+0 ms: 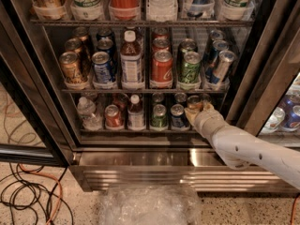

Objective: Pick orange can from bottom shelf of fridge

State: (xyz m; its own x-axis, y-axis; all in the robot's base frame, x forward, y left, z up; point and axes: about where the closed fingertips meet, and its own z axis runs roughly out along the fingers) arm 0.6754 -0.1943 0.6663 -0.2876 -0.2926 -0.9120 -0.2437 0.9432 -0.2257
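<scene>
Fridge door open. Orange can upright at right end of bottom shelf, just right of blue can and green can. Gripper inside fridge at shelf level, right against orange can, lower part of can hidden behind it. Grip state: cannot tell. White arm enters from lower right, crossing steel base strip. Cables on floor at left.
</scene>
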